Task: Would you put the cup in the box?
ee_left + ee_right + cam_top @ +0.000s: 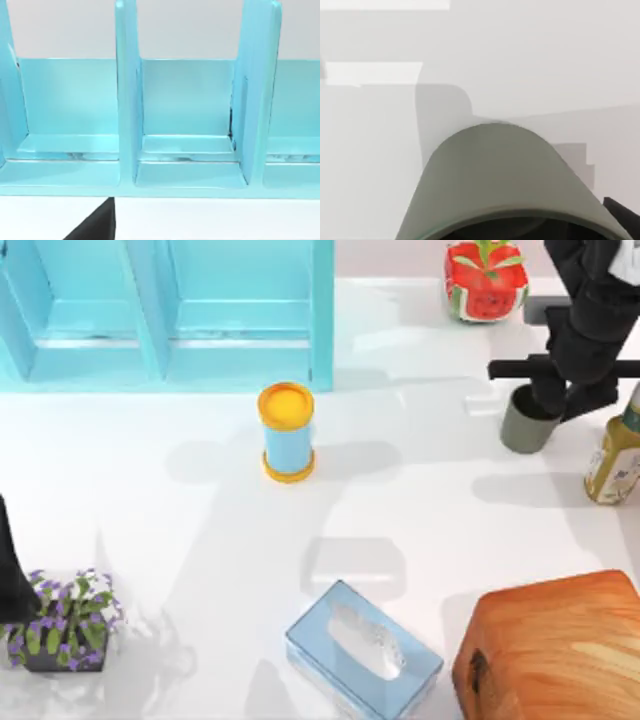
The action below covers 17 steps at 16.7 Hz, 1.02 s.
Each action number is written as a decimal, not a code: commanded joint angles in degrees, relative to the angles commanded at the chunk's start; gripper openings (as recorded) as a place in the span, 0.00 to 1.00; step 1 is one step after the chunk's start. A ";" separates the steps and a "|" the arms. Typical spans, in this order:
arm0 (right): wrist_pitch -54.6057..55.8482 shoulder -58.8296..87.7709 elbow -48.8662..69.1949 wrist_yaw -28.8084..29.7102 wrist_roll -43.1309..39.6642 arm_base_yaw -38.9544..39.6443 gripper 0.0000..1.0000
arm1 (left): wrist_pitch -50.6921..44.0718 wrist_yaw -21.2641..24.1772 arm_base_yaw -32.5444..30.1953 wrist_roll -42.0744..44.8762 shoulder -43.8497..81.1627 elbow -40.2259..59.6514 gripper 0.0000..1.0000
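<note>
The cup [523, 427], small and dark grey-green, stands at the back right of the table. My right gripper [567, 398] is down on the cup's rim, its dark fingers close together at the right side of the rim, and reads as shut on it. In the right wrist view the cup's wall [500, 175] looms very close, with a dark fingertip [621, 214] against its edge. The box [555, 650], orange-brown grained wood with a dark hole in its side, sits at the front right corner. My left arm [10, 570] is parked at the left edge.
A blue cylinder with yellow-orange ends [287, 432] stands mid-table. A pale-blue tissue box [362, 652] lies left of the box. A bottle [614, 455] stands right beside the cup. A watermelon-patterned pot [486, 280], a light-blue shelf [170, 310] and a flower planter [65, 625] ring the table.
</note>
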 joint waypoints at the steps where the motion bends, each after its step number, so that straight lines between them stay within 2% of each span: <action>1: 0.07 -0.13 0.08 -0.10 -0.13 -0.07 0.00 | 0.00 0.00 0.00 0.00 0.00 0.00 1.00; 5: 3.29 -5.86 1.91 -3.44 -6.21 -5.10 0.00 | 0.00 0.00 0.00 0.00 0.00 0.00 1.00; 9: 1.28 -15.23 -1.28 -5.72 -18.87 -17.01 0.00 | 0.00 0.00 0.00 0.00 0.00 0.00 1.00; 14: -9.29 -27.26 -13.04 -3.72 -34.20 -33.40 0.00 | 0.00 0.00 0.00 0.00 0.00 0.00 1.00; 17: -14.18 -32.59 -17.78 -1.91 -39.28 -38.81 0.00 | 0.00 0.00 0.00 0.00 0.00 0.00 1.00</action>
